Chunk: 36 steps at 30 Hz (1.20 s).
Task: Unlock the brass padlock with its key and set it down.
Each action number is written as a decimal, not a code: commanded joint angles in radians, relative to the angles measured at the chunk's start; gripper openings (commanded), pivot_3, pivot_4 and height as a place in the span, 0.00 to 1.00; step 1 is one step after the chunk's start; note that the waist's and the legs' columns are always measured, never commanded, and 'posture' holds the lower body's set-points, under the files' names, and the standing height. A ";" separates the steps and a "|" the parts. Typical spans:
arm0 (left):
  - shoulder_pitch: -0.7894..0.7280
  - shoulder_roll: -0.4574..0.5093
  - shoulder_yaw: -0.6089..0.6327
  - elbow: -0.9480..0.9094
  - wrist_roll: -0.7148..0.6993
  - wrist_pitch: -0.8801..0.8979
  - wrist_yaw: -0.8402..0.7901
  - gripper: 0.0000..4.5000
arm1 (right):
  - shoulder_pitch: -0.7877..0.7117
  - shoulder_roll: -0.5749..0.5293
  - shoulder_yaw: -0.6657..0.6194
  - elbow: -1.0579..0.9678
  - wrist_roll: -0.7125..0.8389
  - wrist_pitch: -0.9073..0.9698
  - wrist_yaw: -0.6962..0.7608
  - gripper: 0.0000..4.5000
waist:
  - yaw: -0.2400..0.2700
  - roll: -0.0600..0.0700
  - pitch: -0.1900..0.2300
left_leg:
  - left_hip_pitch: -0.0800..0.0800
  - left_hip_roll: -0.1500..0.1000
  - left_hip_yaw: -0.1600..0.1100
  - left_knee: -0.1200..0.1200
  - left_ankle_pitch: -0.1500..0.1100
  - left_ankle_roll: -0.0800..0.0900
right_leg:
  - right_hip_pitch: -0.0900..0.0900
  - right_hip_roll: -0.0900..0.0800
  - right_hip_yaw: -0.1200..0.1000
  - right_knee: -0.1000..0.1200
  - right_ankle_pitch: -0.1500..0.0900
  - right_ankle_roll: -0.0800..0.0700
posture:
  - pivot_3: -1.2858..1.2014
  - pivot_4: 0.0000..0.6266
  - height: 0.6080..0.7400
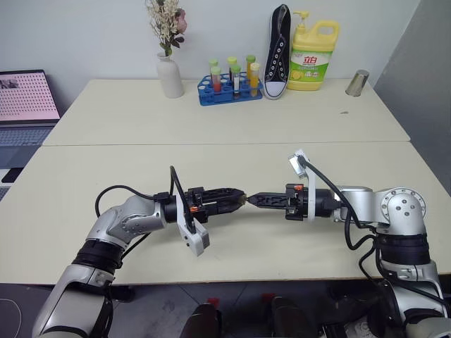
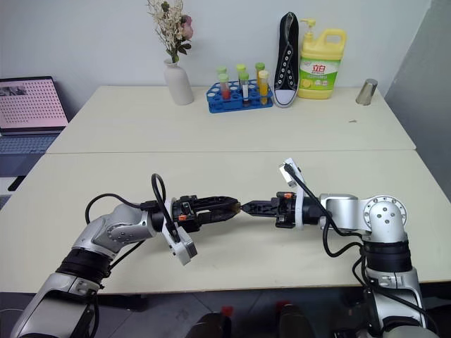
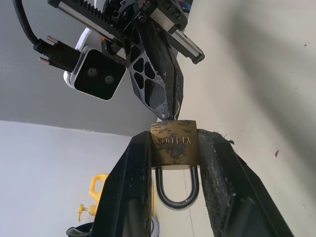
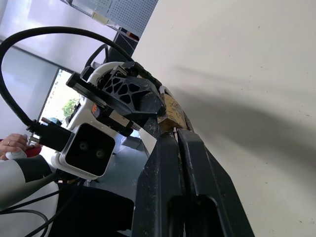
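sitting clamped by its sides between the two black fingers of the left gripper point(image 3: 174, 148), held above the pale cream table point(image 1: 232, 141): the small golden-yellow brass padlock point(image 3: 174, 143) with its silver shackle loop pointing back toward that wrist. pressing tip-first against the padlock's bottom face, the right gripper point(image 3: 168, 111) with its fingers pinched fully together, too tight to tell whether the key is between them. standing well apart along the far edge: a white vase of dried flowers point(image 1: 169, 74), a blue rack of tubes point(image 1: 229, 90), a black sneaker point(image 1: 278, 53) and a yellow detergent bottle point(image 1: 311, 56).
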 commanded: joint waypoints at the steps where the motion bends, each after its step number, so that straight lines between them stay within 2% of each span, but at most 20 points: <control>1: -0.013 0.011 -0.006 -0.008 0.026 -0.015 0.021 0.21 | -0.017 -0.004 0.029 -0.012 0.155 -0.082 -0.066 0.00 | -0.001 0.000 0.000 | 0.000 0.000 0.000 0.000 0.000 0.000 | 0.000 0.000 0.000 0.000 0.000 0.000 | 0.52 0.24 1.00; 6: -0.014 0.015 -0.015 -0.005 0.043 -0.018 0.045 0.21 | -0.016 -0.037 0.087 -0.010 0.280 -0.154 -0.146 0.00 | -0.001 0.000 0.000 | 0.000 0.000 0.000 0.000 0.000 0.000 | 0.000 0.000 0.000 0.000 0.000 0.000 | 0.52 0.24 1.00; 13: -0.021 0.019 -0.024 0.005 0.042 -0.012 0.062 0.21 | -0.039 -0.071 0.125 -0.053 0.229 -0.169 -0.107 0.00 | 0.000 0.000 0.000 | 0.000 0.000 0.000 0.000 0.000 0.000 | 0.000 0.000 0.000 -0.001 0.000 0.000 | 0.52 0.24 1.00; 16: -0.025 0.018 -0.027 0.011 0.027 0.000 0.066 0.21 | -0.036 -0.085 0.118 -0.115 0.101 -0.165 -0.012 0.16 | 0.000 0.000 0.000 | -0.001 0.001 0.000 0.000 0.000 0.000 | 0.000 0.000 0.000 -0.001 0.000 0.000 | 0.52 0.24 1.00; 17: -0.026 0.019 -0.027 0.010 0.020 0.003 0.065 0.21 | -0.049 -0.131 0.140 -0.180 -0.028 -0.173 0.092 0.22 | 0.000 0.001 0.000 | -0.001 0.000 0.000 0.000 0.000 0.000 | 0.000 0.000 0.000 -0.001 0.000 0.000 | 0.52 0.24 1.00; 18: -0.026 0.020 -0.028 0.009 0.015 0.005 0.065 0.21 | -0.058 -0.164 0.158 -0.227 -0.124 -0.180 0.175 0.30 | 0.000 0.002 0.001 | -0.001 0.000 -0.001 0.000 0.000 0.000 | 0.000 0.000 0.000 -0.002 0.000 0.000 | 0.52 0.24 1.00; 20: -0.025 0.023 -0.027 0.003 0.007 0.013 0.066 0.21 | -0.054 -0.186 0.157 -0.247 -0.202 -0.195 0.271 0.46 | 0.000 0.003 0.002 | -0.001 0.000 -0.001 0.000 0.000 0.000 | 0.000 0.000 -0.001 -0.004 0.000 0.000 | 0.52 0.24 1.00; 23: -0.025 0.023 -0.029 -0.006 -0.005 0.020 0.066 0.21 | -0.033 -0.277 0.226 -0.317 -0.482 -0.317 0.437 0.72 | 0.001 0.003 0.002 | -0.002 0.000 -0.002 -0.001 0.000 0.000 | 0.001 0.001 -0.003 -0.006 0.000 0.000 | 0.52 0.24 1.00; 26: -0.022 0.021 -0.029 -0.018 -0.018 0.028 0.065 0.21 | -0.004 -0.294 0.253 -0.340 -0.672 -0.443 0.508 0.72 | 0.002 0.003 0.002 | -0.003 0.000 -0.002 -0.001 0.000 0.000 | 0.000 0.000 -0.003 -0.007 0.000 0.000 | 0.52 0.24 1.00; 32: -0.019 0.015 -0.037 -0.028 -0.023 0.032 0.061 0.21 | 0.051 -0.150 0.196 -0.328 -0.620 -0.388 0.461 0.72 | 0.001 0.003 0.002 | -0.004 0.000 -0.002 -0.001 0.000 0.000 | 0.000 0.000 -0.003 -0.007 0.000 0.000 | 0.52 0.24 1.00; 36: -0.022 0.015 -0.040 -0.026 -0.026 0.032 0.059 0.21 | 0.046 -0.091 0.185 -0.315 -0.623 -0.358 0.452 0.72 | 0.002 0.003 0.002 | -0.004 0.000 -0.002 -0.001 0.000 0.000 | 0.000 -0.001 -0.002 -0.007 0.000 0.000 | 0.52 0.24 1.00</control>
